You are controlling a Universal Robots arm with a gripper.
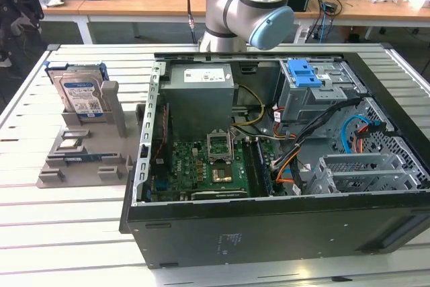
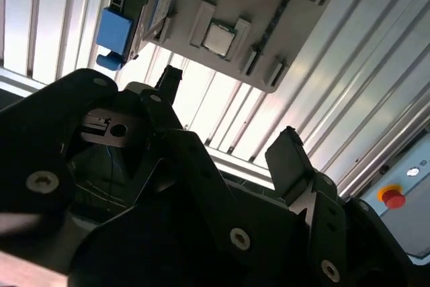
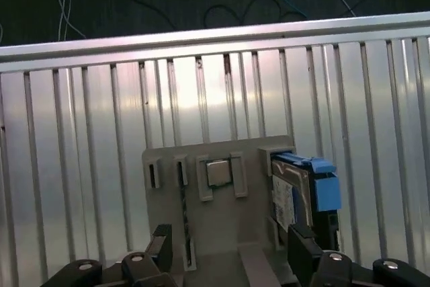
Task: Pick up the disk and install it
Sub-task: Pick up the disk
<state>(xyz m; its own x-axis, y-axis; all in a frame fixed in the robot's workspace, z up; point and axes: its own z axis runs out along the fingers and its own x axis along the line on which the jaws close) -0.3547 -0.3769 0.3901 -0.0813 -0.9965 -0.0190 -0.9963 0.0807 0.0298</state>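
On the slatted aluminium counter (image 1: pixel 60 233), beside the open black computer case (image 1: pixel 269 233), a grey plastic holder (image 1: pixel 84 166) holds the silver, blue-railed disk (image 1: pixel 80 95) upright. The gripper (image 3: pixel 232 250) hovers above, fingers (image 3: pixel 300 247) spread, empty: best centred squarely across the disk's faces.

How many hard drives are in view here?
1. The disk stands on edge in the grey holder at the exterior view's left, beside the open computer case; its bays could hide more.

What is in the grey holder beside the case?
The disk stands upright in the grey holder, its lower edge hidden by the slot; a square chip lies in a pocket.
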